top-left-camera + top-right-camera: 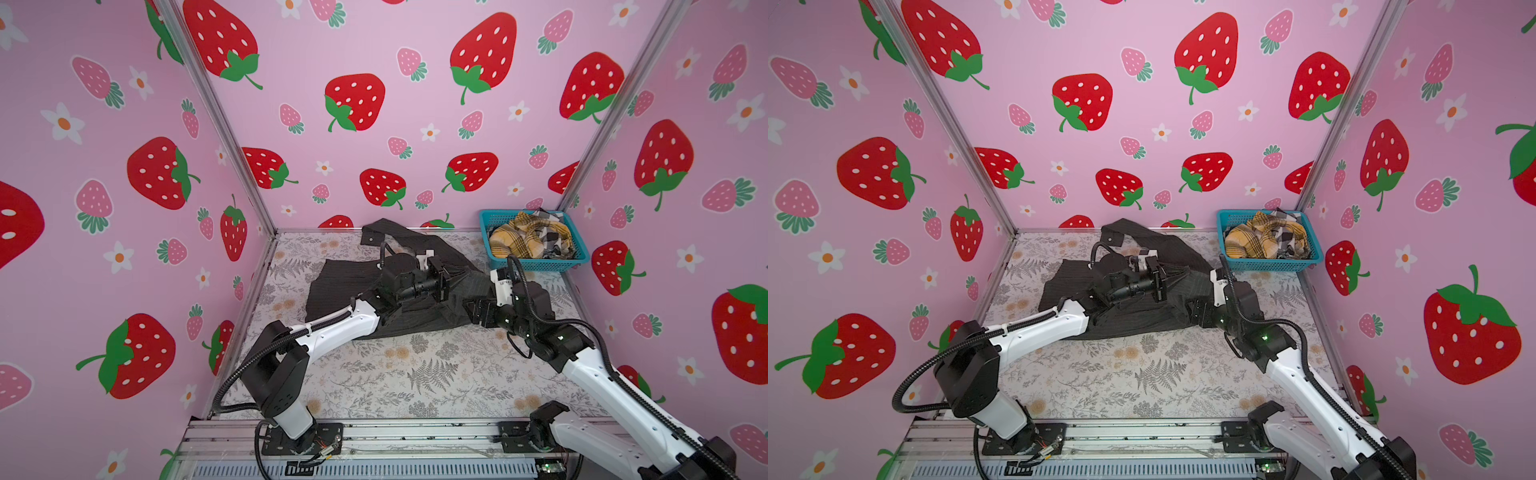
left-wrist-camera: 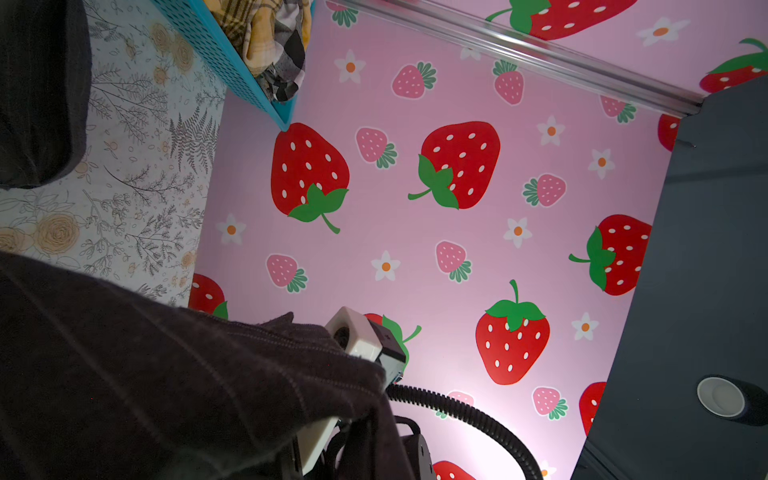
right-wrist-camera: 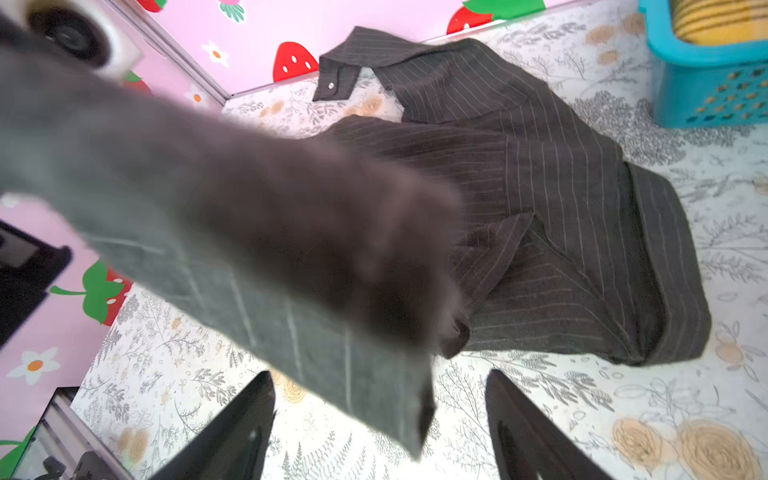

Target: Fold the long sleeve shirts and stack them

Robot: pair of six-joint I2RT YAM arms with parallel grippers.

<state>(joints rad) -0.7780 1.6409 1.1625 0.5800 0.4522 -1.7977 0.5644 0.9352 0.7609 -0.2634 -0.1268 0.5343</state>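
Observation:
A dark charcoal pinstriped long sleeve shirt (image 1: 345, 282) lies crumpled at the back middle of the table, one cuffed sleeve reaching the back wall. My left gripper (image 1: 457, 272) is shut on a fold of it and holds that cloth raised off the table. In the left wrist view the shirt (image 2: 166, 374) drapes over the jaws and hides them. My right gripper (image 3: 379, 374) is open just right of the shirt's front corner. A blurred strip of the raised cloth (image 3: 291, 311) hangs above its fingers, untouched. In both top views the right gripper (image 1: 1198, 311) hovers above the shirt's edge.
A teal mesh basket (image 1: 536, 262) stands at the back right corner, holding a mustard-yellow plaid shirt (image 1: 519, 241) and a black-white check shirt (image 1: 552, 239). Strawberry-print walls close in three sides. The floral tabletop (image 1: 415, 374) stretches towards the front rail.

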